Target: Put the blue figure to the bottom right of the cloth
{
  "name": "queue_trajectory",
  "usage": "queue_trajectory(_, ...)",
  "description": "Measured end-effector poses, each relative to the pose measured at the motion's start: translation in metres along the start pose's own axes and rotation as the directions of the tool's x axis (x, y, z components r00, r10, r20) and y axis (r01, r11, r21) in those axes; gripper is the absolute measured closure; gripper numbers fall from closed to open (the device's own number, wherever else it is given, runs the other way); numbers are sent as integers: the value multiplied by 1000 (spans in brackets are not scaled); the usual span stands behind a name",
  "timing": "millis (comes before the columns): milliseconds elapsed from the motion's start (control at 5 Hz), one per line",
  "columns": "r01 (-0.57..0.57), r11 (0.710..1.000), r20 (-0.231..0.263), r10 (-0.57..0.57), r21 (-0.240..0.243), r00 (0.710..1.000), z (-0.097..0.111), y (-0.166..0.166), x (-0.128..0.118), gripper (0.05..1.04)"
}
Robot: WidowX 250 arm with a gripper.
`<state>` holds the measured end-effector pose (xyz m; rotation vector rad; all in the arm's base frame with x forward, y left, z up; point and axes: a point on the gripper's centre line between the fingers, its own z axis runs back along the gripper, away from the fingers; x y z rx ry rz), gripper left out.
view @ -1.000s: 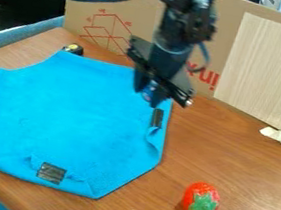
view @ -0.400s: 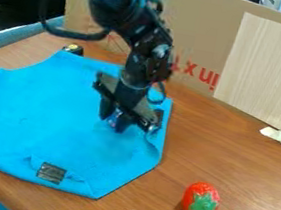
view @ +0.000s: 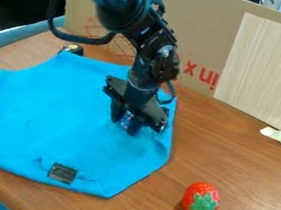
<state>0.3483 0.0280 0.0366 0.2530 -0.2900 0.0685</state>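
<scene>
Camera view: gripper [view: 124,124] clenched on the blue figure [view: 127,120], low over the right part of the blue cloth [view: 54,113]; whether figure touches cloth, cannot tell. Dark patch [view: 62,173] at cloth's near edge. Red strawberry [view: 200,201] on wooden table [view: 240,169], near right, apart from cloth

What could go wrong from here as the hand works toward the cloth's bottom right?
The cloth has slid rightward since the earlier frames, with the hand low over it, so it may get dragged further and shift the target.
The blue figure, held near the creased right side, could tip if released on a fold.
Overshooting the slanted lower-right edge might bump the strawberry.
</scene>
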Motion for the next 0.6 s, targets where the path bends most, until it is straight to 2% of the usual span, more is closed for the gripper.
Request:
queue_trajectory(200, 32, 999, 31, -31, -24, 999, 2, 0, 5, 233)
queue_trajectory(400, 54, 997, 117, -47, -57, 992, 25, 3, 16, 71)
queue_trajectory(600, 26, 994, 152, -9, -108, 988, 50, 22, 20, 75)
